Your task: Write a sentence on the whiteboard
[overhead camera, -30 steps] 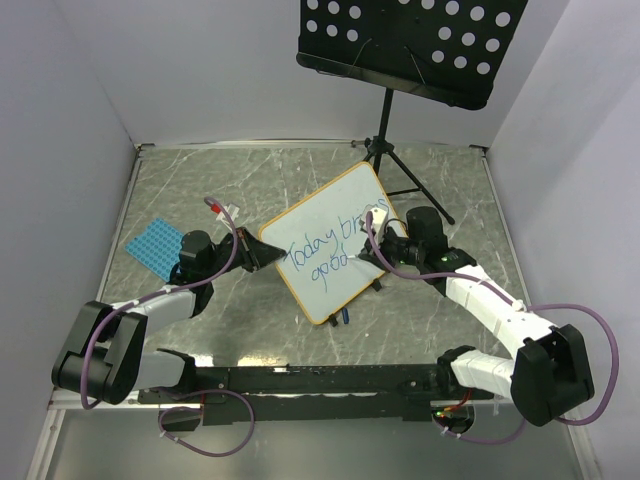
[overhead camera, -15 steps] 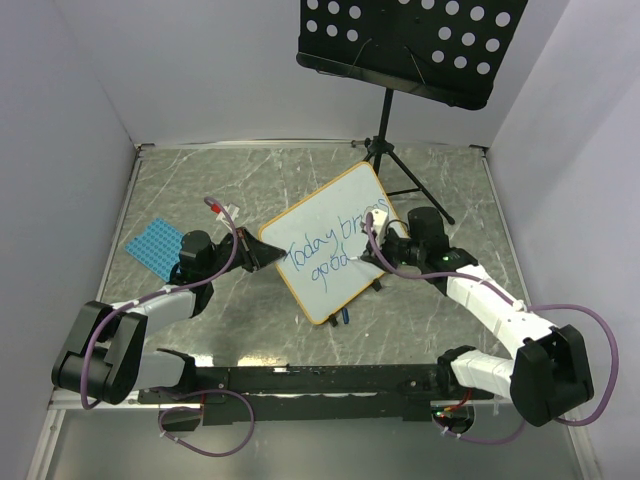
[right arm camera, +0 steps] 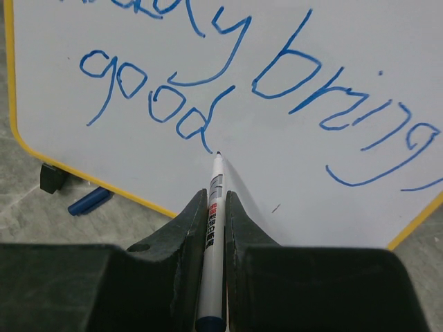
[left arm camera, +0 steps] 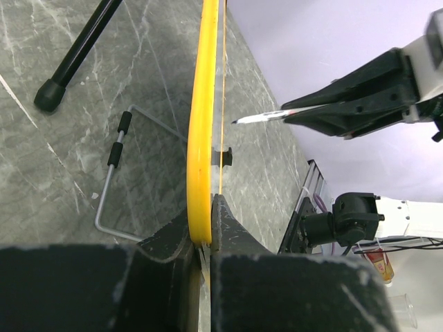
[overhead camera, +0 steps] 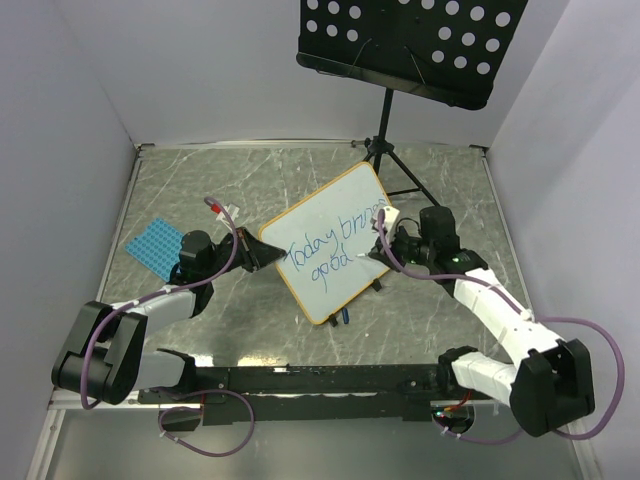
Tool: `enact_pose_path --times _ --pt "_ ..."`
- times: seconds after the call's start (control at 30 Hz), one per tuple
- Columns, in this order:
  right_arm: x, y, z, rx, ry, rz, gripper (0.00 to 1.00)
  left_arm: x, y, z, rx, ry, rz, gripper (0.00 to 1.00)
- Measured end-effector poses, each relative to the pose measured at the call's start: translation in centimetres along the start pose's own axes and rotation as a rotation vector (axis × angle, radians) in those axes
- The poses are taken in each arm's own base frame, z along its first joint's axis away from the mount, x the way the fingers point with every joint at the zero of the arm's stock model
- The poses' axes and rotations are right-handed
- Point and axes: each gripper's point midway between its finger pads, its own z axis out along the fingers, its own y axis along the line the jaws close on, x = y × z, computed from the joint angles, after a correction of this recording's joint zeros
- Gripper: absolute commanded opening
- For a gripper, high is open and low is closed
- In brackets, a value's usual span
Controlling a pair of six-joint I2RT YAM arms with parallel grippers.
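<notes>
In the centre of the overhead view we see the whiteboard (overhead camera: 322, 292), tilted on the table. Our left gripper (left arm camera: 205, 232) is clamped on its yellow edge. The sentence (right arm camera: 180, 114) so far reads "Today brings good" in blue. Our right gripper (right arm camera: 214, 207) pinches a marker (right arm camera: 217, 176), its tip close below "good". The phrase looks unfinished to us.

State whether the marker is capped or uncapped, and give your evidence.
Uncapped: the marker shows a bare dark tip, close to the whiteboard.
</notes>
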Motion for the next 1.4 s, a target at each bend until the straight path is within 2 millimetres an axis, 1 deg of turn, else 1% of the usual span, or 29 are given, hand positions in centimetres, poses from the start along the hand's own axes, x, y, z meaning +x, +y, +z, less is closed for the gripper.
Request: enact_pose_path --times 0.07,0.17,0.63,0.97,1.1,1.3,1.4 --pt "-0.7 -0.2 -0.6 0.014 -0.023 -0.006 0.0 0.0 0.0 0.0 0.0 0.0 0.0 0.01" --pt "-0.9 -0.4 -0.8 0.022 -0.034 -0.009 0.0 0.0 0.0 0.0 0.001 0.0 0.0 0.01" --pt "1.4 -0.8 0.5 0.013 0.034 0.043 0.0 0.0 -0.2 0.0 0.005 0.001 0.002 0.01" --pt "1.3 -0.8 0.4 0.011 0.032 0.045 0.0 0.0 -0.2 -0.1 0.006 0.001 0.004 0.01" --pt "0.6 -0.7 -0.1 0.018 0.013 0.042 0.0 0.0 -0.2 -0.1 0.009 0.002 0.005 0.01" --pt "-1.8 -1.0 -1.7 0.039 -0.062 0.028 0.0 0.0 -0.5 -0.1 0.015 0.001 0.01 0.01" --pt "-2.5 -1.3 -2.3 0.047 -0.086 0.028 0.0 0.0 -0.8 -0.3 0.022 0.002 0.021 0.01"
